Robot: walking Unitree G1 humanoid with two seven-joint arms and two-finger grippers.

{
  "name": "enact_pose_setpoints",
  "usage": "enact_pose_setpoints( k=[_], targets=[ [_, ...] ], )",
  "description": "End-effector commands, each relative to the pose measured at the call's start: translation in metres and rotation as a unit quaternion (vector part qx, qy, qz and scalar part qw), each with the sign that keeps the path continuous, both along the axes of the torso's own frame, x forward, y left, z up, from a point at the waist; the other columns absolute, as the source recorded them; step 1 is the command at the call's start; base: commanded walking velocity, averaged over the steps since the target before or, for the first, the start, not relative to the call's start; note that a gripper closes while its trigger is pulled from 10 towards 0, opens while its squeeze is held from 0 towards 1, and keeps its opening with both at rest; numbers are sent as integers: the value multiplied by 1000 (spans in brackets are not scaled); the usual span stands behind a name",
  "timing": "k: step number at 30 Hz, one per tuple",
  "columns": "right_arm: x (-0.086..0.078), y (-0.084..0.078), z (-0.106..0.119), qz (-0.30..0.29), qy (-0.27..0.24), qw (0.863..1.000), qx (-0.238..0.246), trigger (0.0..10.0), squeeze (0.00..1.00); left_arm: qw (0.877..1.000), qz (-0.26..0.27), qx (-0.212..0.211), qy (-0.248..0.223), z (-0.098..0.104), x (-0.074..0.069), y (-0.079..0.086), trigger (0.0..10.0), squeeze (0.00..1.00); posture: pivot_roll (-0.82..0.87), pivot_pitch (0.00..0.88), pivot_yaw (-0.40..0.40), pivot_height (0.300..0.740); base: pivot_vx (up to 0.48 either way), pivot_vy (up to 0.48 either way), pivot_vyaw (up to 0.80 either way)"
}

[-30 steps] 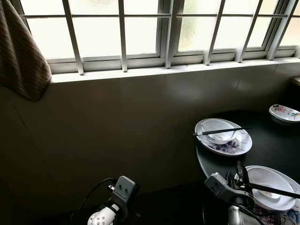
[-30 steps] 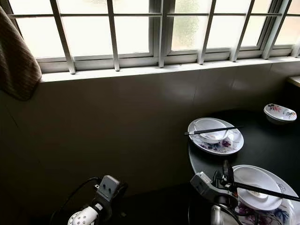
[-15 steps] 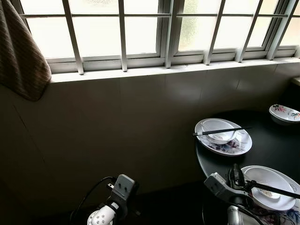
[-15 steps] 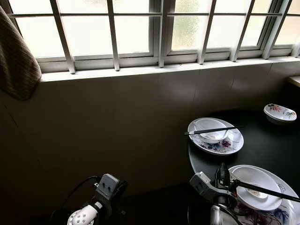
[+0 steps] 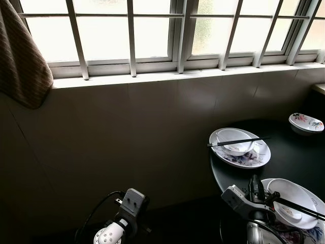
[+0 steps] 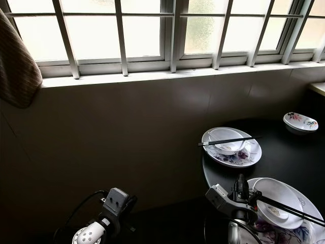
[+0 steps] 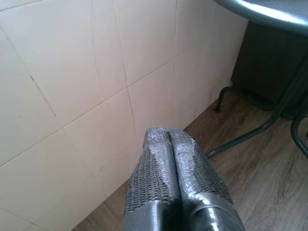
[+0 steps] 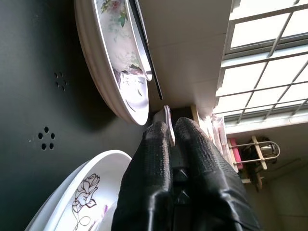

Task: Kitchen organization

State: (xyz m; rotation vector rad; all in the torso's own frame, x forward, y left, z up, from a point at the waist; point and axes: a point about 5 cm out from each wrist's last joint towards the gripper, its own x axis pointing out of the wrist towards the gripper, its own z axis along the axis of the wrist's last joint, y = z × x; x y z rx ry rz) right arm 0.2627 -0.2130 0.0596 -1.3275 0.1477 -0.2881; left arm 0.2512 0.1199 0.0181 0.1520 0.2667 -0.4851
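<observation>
Lower right, the right gripper (image 5: 255,187), fingers closed on a pair of black chopsticks, is hovering beside the near bowl (image 5: 293,202); dishes and chopsticks (image 5: 236,142) aren't cleared yet.

Home dining nook: dark round counter (image 5: 294,152) w/ floral plates (image 5: 242,157) & chopsticks (image 5: 237,142), barred window (image 5: 152,30), tiled wall (image 7: 72,96), wood floor (image 7: 269,183), curtain (image 5: 20,56).
</observation>
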Motion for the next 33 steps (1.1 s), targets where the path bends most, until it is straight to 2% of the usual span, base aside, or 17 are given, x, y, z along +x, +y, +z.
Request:
enact_pose_setpoints(
  k=[1, 2, 3, 6, 9, 13, 17, 19, 20, 22, 23, 24, 25, 29, 32, 33],
  targets=[
    [2, 3, 6, 18, -5, 1000, -13, 0, 43, 1000, -2, -6, 2, -1, 0, -2, 10000, 0, 10, 0, -31, 740, 0, 0, 0],
    [2, 4, 7, 22, -6, 1000, -17, 0, 43, 1000, -2, -6, 2, -1, 0, -2, 10000, 0, 10, 0, -31, 740, 0, 0, 0],
    [5, 5, 15, 30, -19, 998, -47, 0, 43, 1000, -2, -6, 2, -1, 0, -2, 10000, 0, 10, 0, -31, 740, 0, 0, 0],
    [8, 7, 25, 39, -32, 997, -52, 0, 0, 1000, -2, -7, 3, -1, 0, -2, 10000, 0, 9, 0, -32, 740, 0, 0, 0],
    [10, 13, 32, 58, -44, 995, -67, 0, 0, 1000, -3, -8, 2, -1, 0, -2, 10000, 0, 8, 0, -32, 740, 0, 0, 0],
    [10, 17, 34, 71, -48, 994, -70, 0, 0, 1000, -3, -9, 3, 0, 0, -2, 10000, 0, 8, 0, -31, 740, 0, 0, 0],
    [14, 28, 46, 106, -64, 991, -52, 0, 0, 1000, -3, -11, 2, 0, -1, -2, 10000, 0, 6, 0, -27, 740, 0, 0, 0],
    [17, 31, 55, 111, -77, 989, -58, 118, 0, 1000, -3, -11, 3, 0, 0, -2, 10000, 0, 4, 0, -26, 740, 0, 0, 0],
    [21, 33, 61, 116, -84, 988, -65, 3176, 0, 1000, -3, -12, 3, 0, 0, -2, 10000, 0, 3, 0, -25, 740, 0, 0, 0],
    [22, 33, 63, 117, -85, 987, -64, 3529, 0, 1000, -3, -13, 3, 0, 0, -3, 10000, 0, 3, 0, -25, 740, 0, 0, 0],
    [24, 34, 65, 119, -87, 987, -63, 4941, 0, 1000, -3, -13, 3, 0, 0, -3, 10000, 0, 4, 0, -26, 740, 0, 0, 0],
    [25, 34, 66, 121, -89, 987, -63, 4941, 0, 1000, -4, -13, 2, 0, 0, -3, 10000, 0, 4, 0, -26, 740, 0, 0, 0],
    [28, 33, 69, 120, -92, 987, -57, 10000, 4, 1000, -4, -13, 2, 0, 0, -3, 10000, 0, 4, 0, -27, 740, 0, 0, 0],
    [30, 37, 76, 130, -93, 987, -31, 10000, 0, 1000, -3, -15, 2, 1, 1, -4, 10000, 0, 6, 0, -30, 740, 0, 0, 0],
    [31, 41, 75, 142, -86, 985, -44, 10000, 0, 1000, -2, -16, 2, 1, 1, -4, 10000, 0, 7, 0, -31, 740, 0, 0, 0],
    [31, 43, 74, 148, -86, 984, -45, 10000, 31, 1000, -2, -16, 2, 1, 1, -4, 10000, 0, 7, 0, -31, 740, 0, 0, 788]
  ],
)
